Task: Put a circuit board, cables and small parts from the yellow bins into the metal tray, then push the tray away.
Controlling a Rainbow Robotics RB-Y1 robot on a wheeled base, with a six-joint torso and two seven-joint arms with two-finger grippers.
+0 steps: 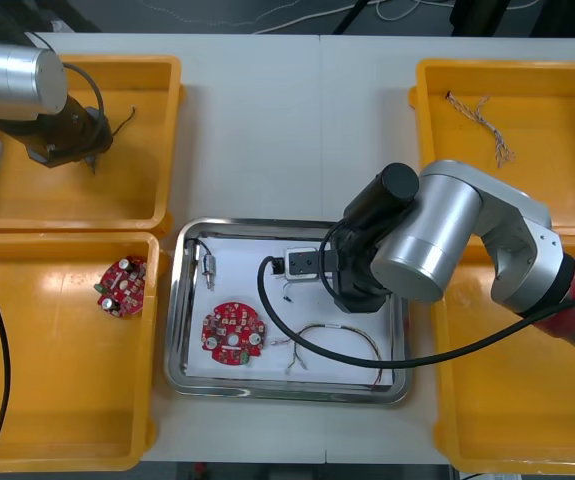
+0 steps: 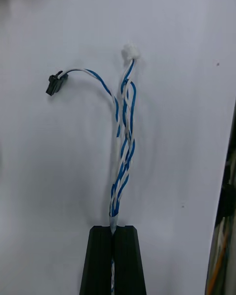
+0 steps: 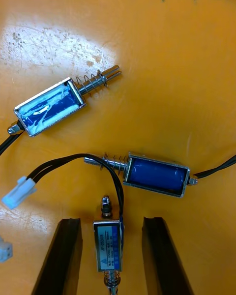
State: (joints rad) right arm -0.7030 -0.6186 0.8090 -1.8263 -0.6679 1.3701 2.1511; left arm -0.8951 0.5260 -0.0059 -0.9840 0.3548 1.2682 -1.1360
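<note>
Twisted blue and white cable [image 2: 124, 142], one of it, is pinched in my right gripper [image 2: 113, 236], whose black fingers stand almost together with only the cable's thickness between them. It is held over the white inside of the metal tray [image 1: 175, 310], right of the middle; I cannot tell whether it touches the lining. Its long axis runs straight out from the fingertips in line with the fingers, and farther out it splits in two, one strand ending in a white connector [image 2: 130, 53] straight ahead, the other curving off sideways to a black connector [image 2: 55, 84]. I count four yellow bins: far-left bin [image 1: 67, 195], near-left bin [image 1: 57, 380], far-right bin [image 1: 547, 150] and near-right bin [image 1: 497, 400]. I count two round red circuit boards, the tray board [image 1: 233, 335] and the bin board [image 1: 122, 285] in the near-left bin. The tray also holds one small metal part [image 1: 208, 268] near its far left corner and one thin arched cable [image 1: 337, 335]. One twisted cable [image 1: 477, 120] lies in the far-right bin. My left gripper [image 3: 112, 221] is down in the far-left bin, fingers wide apart on either side of an upright blue part [image 3: 108, 238] without touching it; two more lie beyond, the middle part [image 3: 156, 173] and the farthest part [image 3: 49, 105], three there in all
</note>
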